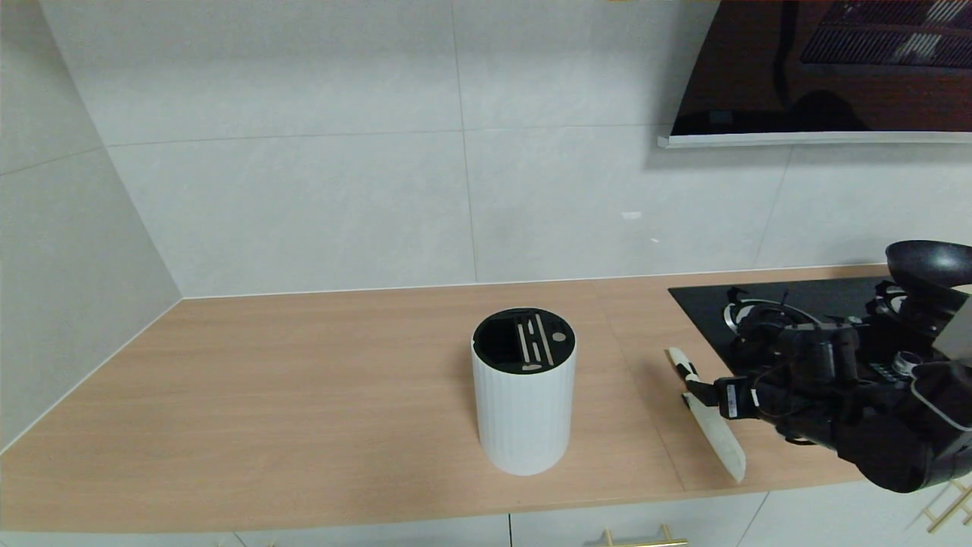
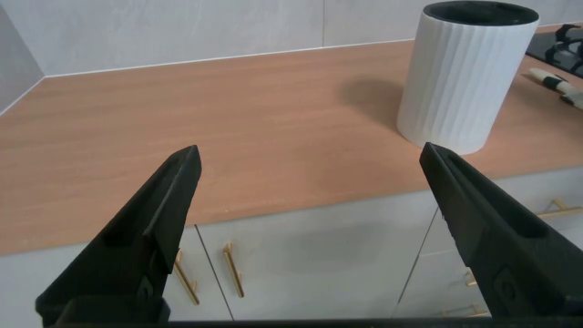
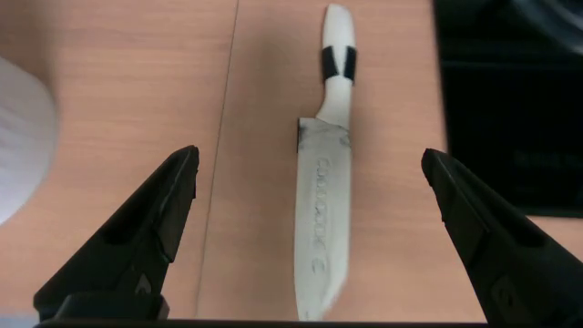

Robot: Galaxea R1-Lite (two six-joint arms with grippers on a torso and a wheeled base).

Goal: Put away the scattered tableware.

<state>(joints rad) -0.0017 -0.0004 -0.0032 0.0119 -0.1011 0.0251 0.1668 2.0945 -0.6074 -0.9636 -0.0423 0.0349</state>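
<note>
A white knife [image 1: 712, 425] with a black band on its handle lies flat on the wooden counter [image 1: 304, 380], its blade pointing toward the front edge. My right gripper [image 1: 699, 387] hovers over it, open, one finger on each side of the knife [image 3: 326, 182], not touching it. To the knife's left stands a white ribbed holder [image 1: 524, 403] with a black slotted top. My left gripper [image 2: 310, 155] is open and holds nothing, out in front of the counter's edge, facing the holder [image 2: 465, 77] and the far knife [image 2: 556, 80].
A black cooktop [image 1: 706, 308] with burners lies right of the knife, with a dark pan [image 1: 930, 262] on it. A range hood [image 1: 820, 68] hangs above. The tiled wall runs behind the counter. Cabinet doors with gold handles [image 2: 232, 269] sit below the counter front.
</note>
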